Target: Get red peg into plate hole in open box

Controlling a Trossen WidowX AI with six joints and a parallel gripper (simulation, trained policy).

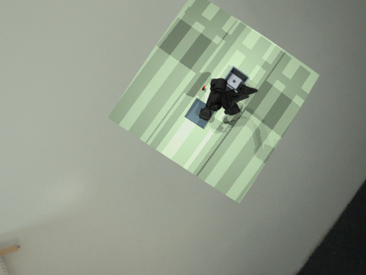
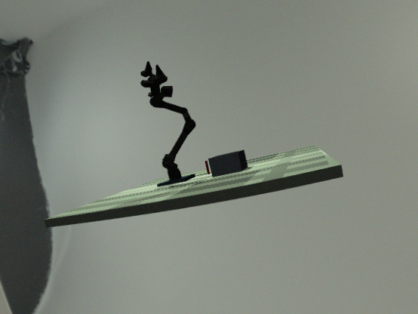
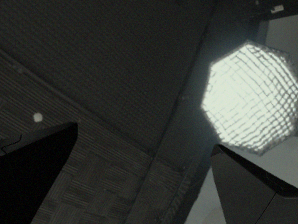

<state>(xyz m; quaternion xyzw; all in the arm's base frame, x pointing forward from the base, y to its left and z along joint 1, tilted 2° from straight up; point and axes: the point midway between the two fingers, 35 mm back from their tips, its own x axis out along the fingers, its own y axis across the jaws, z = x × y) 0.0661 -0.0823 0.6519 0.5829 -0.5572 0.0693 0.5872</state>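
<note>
The red peg (image 1: 203, 88) (image 2: 207, 167) stands upright on the striped table, beside the box. The dark grey open box (image 1: 240, 73) (image 2: 228, 164) stands on the table, and the top camera looks into it from above. A pale plate (image 1: 236, 84) with a dark hole (image 1: 234, 80) shows at its bottom, and the arm hides part of the box's near side. My gripper (image 2: 152, 64) (image 3: 146, 136) is open, with nothing between the fingers. It points upward, high above the table and far from the peg and box. The wrist view shows neither of them.
The arm rises from a blue base plate (image 1: 193, 110) (image 2: 189, 178) on the green striped table (image 1: 158, 116) (image 2: 113, 204). In the exterior view the box stands to the right of the base, with the peg between them. The wrist view shows a bright lamp (image 3: 250, 97) and dark surroundings.
</note>
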